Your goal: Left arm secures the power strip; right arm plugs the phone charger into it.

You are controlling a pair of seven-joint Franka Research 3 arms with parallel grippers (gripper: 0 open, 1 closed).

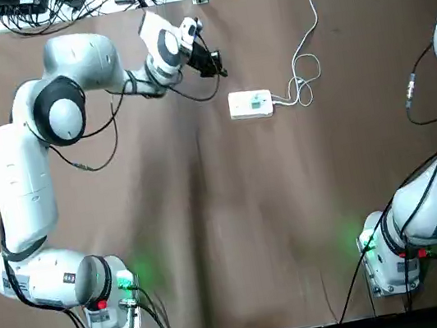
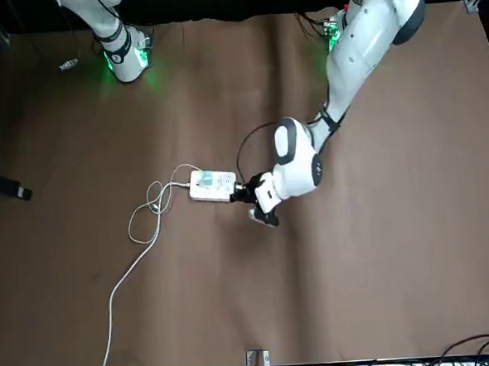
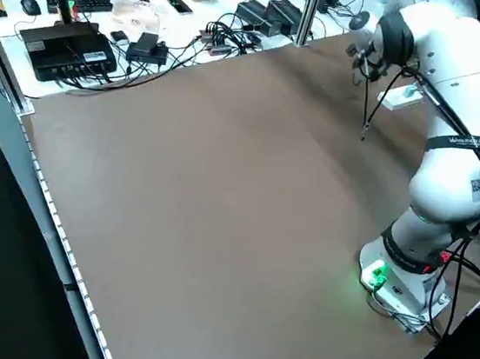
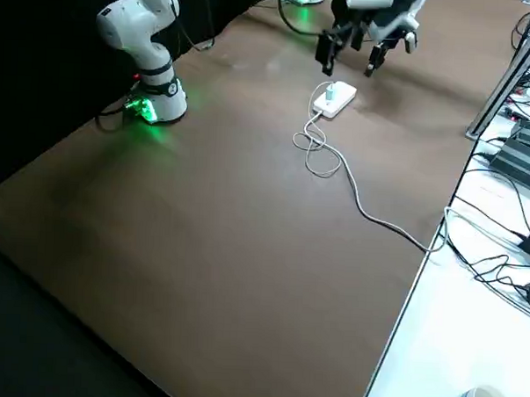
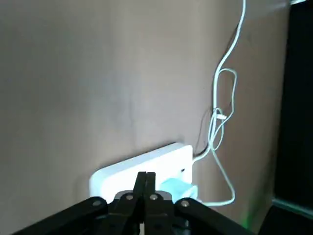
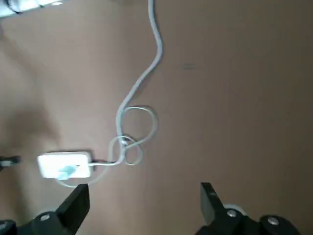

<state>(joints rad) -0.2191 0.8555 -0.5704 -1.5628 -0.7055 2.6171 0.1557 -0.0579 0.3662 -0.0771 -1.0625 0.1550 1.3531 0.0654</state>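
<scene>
Power strip [image 1: 251,104] lies toward the bench's [image 1: 214,239] far edge, teal phone charger [image 1: 258,101] seated on top.
Left gripper [image 1: 217,68] hovers just beside it, fingers clenched together on nothing; the wrist view shows the right gripper [image 6: 142,196], fingers spread wide, empty.

**Surface and Material Check**

I read the table [image 1: 214,239] as covered in a matt brown cloth-like sheet with faint creases. The power strip [image 1: 250,105] looks like smooth white plastic with a slight sheen. The phone charger [image 5: 177,187] shows as smooth teal plastic. The left arm [image 1: 16,175] has glossy white shells. I see its left hand [image 5: 145,182] as matt black.
</scene>
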